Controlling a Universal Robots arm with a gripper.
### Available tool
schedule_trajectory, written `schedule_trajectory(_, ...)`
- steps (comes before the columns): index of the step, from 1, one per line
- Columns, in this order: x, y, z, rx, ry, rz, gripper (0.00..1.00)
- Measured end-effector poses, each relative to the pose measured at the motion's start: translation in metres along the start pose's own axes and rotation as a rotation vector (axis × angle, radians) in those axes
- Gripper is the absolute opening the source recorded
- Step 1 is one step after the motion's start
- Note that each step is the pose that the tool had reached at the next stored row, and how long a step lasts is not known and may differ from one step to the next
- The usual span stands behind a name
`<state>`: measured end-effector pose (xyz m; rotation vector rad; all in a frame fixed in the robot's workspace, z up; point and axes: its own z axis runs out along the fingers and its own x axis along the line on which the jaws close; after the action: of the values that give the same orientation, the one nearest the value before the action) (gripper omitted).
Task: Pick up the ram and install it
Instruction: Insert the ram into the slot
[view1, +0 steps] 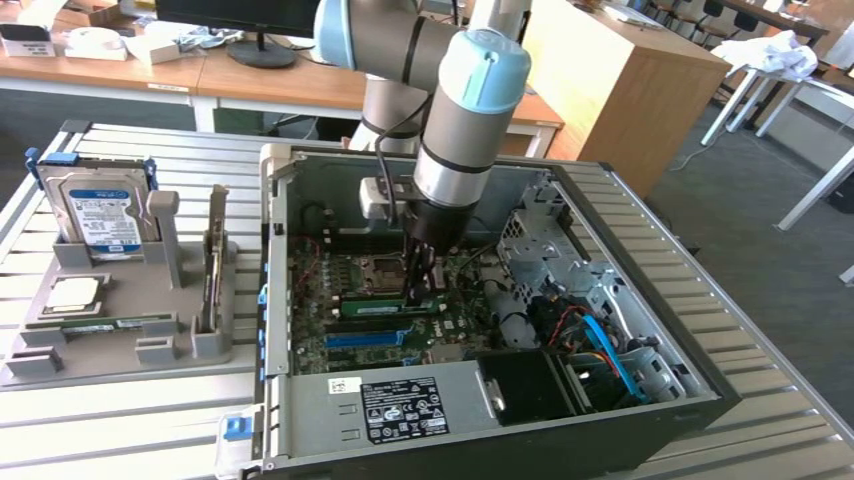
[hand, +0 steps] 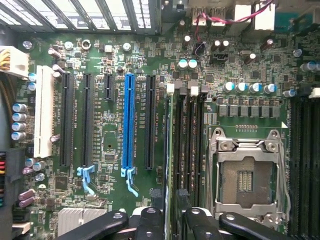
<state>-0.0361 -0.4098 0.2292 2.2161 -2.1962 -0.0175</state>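
The ram (hand: 173, 150), a thin green stick seen edge-on, stands upright in a memory slot beside the empty processor socket (hand: 247, 175). In the exterior view the ram (view1: 380, 306) lies low on the motherboard inside the open computer case (view1: 667, 400). My gripper (hand: 171, 216) hangs straight over one end of it, with one black finger (hand: 150, 220) on each side of the stick and a slim gap to it. The jaws stand open, not pinching the stick. In the exterior view my gripper (view1: 419, 290) reaches down into the case from the grey and blue arm.
Black and blue expansion slots (hand: 129, 120) run beside the memory slots. A grey holder (view1: 120, 350) at the exterior view's left carries a blue-labelled hard drive (view1: 96, 215), a silver processor chip (view1: 74, 293) and a thin green stick (view1: 114, 322). Cables and the drive cage (view1: 587, 330) crowd the case's right side.
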Motion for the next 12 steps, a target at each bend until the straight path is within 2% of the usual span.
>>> schedule_trajectory(12,0.0,0.0008,-0.0371,-0.0001,0.0001,0.0,0.25)
